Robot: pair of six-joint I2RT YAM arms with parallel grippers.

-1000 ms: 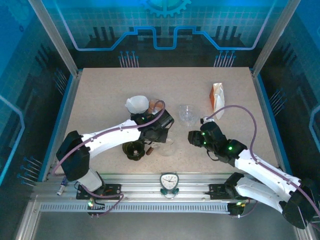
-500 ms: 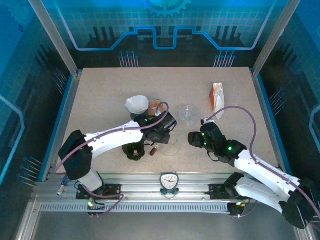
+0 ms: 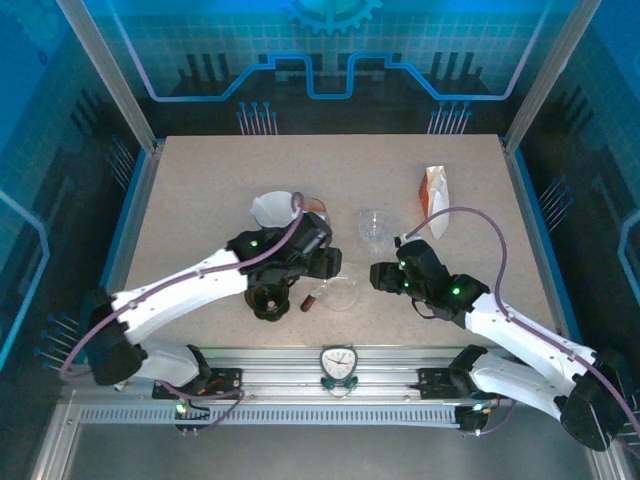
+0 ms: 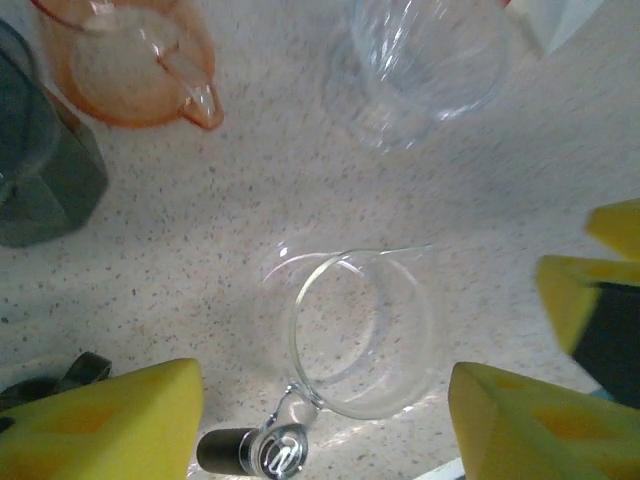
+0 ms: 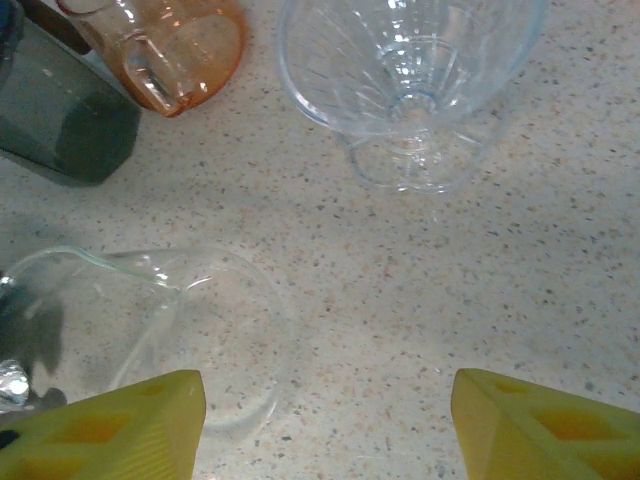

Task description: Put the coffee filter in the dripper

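Coffee filter (image 3: pixel 272 208): white, sitting rear-left beside the orange pitcher (image 3: pixel 313 208), apart from the clear dripper (image 3: pixel 373 226), not yet loaded; left gripper (image 4: pixel 322 390) above the glass server (image 4: pixel 365 330), right gripper (image 5: pixel 328 390) facing the dripper, both spread and empty, likely readied for pickup.

In the left wrist view the top edge cuts off the orange cup (image 4: pixel 130 60) and the clear dripper (image 4: pixel 425 55), and the left edge cuts off a dark pot (image 4: pixel 45 170). A white bit (image 4: pixel 560 18) in the top right corner is too cut off to tell what it is. From above, the left arm (image 3: pixel 200 285) hides most of the orange cup.
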